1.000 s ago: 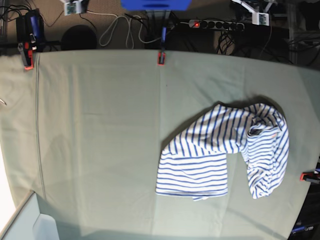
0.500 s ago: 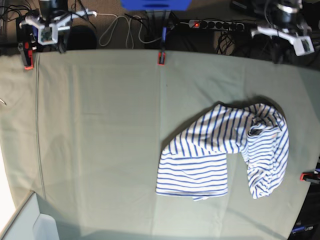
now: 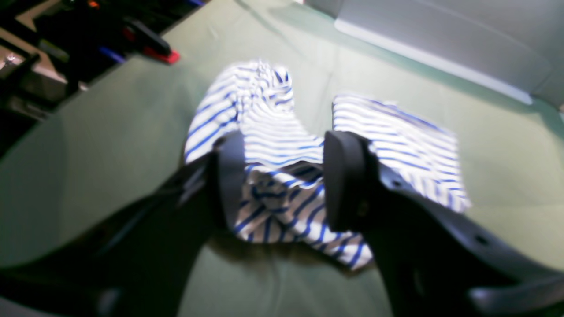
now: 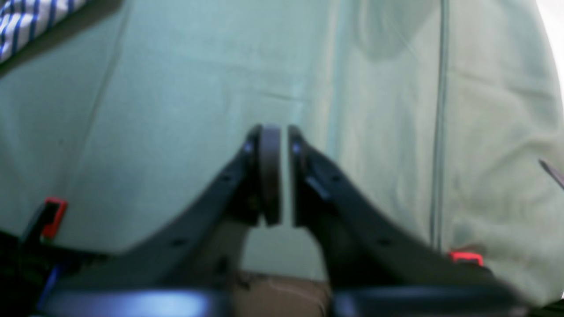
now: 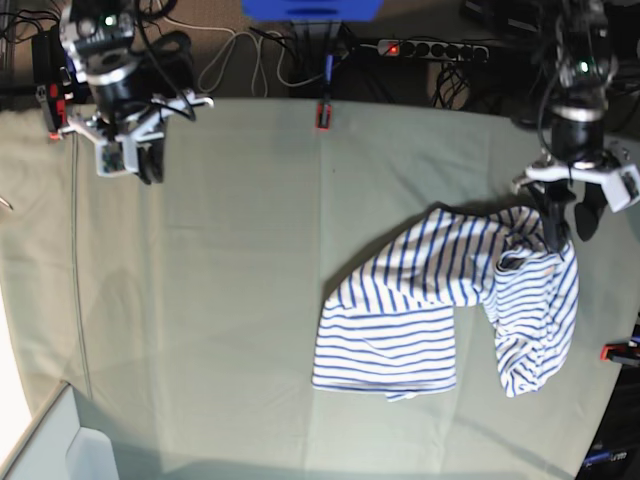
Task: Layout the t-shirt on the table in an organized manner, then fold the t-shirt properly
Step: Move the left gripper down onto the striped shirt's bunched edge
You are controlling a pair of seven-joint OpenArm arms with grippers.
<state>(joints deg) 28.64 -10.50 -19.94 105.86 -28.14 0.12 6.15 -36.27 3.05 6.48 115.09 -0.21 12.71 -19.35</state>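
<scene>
The t-shirt [image 5: 440, 300] lies crumpled on the right half of the table [image 5: 230, 300], white with blue stripes, one end bunched and folded over. My left gripper [image 5: 568, 228] hangs over that bunched far-right end. In the left wrist view its fingers stand open [image 3: 286, 145], with the t-shirt [image 3: 273, 127] below them and nothing held. My right gripper [image 5: 150, 168] is over the bare far-left part of the table. In the right wrist view the gripper [image 4: 284, 132] shows a narrow gap and nothing in it. A corner of the t-shirt [image 4: 26, 17] shows at the top left.
Red-orange clips [image 5: 322, 115] [image 5: 55, 120] [image 5: 618, 351] hold the cloth at the edges. A pale grey bin [image 5: 80, 450] sits at the near left corner. Cables and a power strip [image 5: 430, 47] lie beyond the far edge.
Both arms have come in from the far edge over the table. The left gripper has reached the shirt's bunched end and opened about halfway; the right gripper's fingers have parted slightly.
</scene>
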